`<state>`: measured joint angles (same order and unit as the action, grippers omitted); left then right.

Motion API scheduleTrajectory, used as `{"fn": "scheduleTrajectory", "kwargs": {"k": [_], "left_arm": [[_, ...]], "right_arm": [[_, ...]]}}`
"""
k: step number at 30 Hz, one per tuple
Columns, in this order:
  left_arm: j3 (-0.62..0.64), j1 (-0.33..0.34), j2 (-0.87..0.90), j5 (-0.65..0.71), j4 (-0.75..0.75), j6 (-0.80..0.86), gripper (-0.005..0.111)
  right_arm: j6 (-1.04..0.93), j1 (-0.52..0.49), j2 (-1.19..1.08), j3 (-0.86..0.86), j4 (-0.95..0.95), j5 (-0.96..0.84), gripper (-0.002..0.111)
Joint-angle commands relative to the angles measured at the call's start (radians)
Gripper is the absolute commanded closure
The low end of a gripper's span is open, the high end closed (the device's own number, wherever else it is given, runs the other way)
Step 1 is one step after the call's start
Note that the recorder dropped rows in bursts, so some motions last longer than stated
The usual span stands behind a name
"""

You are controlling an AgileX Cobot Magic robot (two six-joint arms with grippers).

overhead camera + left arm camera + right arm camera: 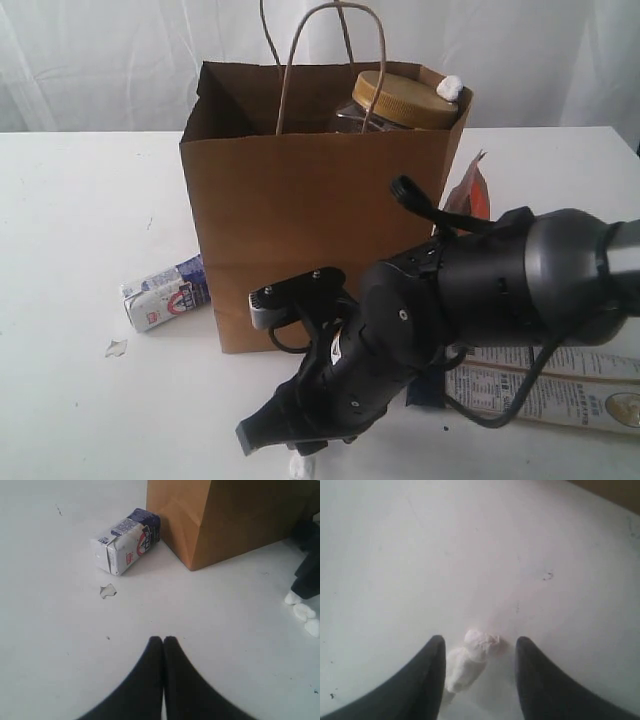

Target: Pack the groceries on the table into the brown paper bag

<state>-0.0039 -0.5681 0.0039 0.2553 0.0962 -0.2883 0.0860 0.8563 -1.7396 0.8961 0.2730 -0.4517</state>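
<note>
The brown paper bag stands upright mid-table, and the gold-lidded jar shows at its open top. The small white-blue carton lies on its side on the table, touching the bag's left bottom corner. The brown-orange pouch pokes out behind the bag's right side. The long white-blue packet lies flat at the front right. My right gripper is open, low over the table, with a white crumpled wad between its fingers. My left gripper is shut and empty. Can and bottle are out of view.
A small white wad rests on the jar's lid. More white wads lie by the right arm's fingers. A torn scrap lies in front of the carton. The right arm spans the area in front of the bag.
</note>
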Motion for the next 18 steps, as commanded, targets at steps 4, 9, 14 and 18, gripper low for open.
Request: {"fn": "scheduleTrajectory", "kwargs": {"k": [4,9,14,18], "left_arm": [[0.004,-0.003,-0.004,0.000,-0.005,0.000,0.107],[0.004,-0.003,-0.004,0.000,-0.005,0.000,0.107],[0.004,-0.003,-0.004,0.000,-0.005,0.000,0.107],[0.004,-0.003,-0.004,0.000,-0.005,0.000,0.107]], "right_arm": [[0.008,0.001,-0.028,0.004,0.001,0.029,0.067],[0.008,0.001,-0.042,0.004,0.001,0.034,0.075],[0.008,0.001,-0.063,0.004,0.003,0.035,0.080],[0.008,0.001,-0.079,0.004,0.006,0.029,0.080]]}}
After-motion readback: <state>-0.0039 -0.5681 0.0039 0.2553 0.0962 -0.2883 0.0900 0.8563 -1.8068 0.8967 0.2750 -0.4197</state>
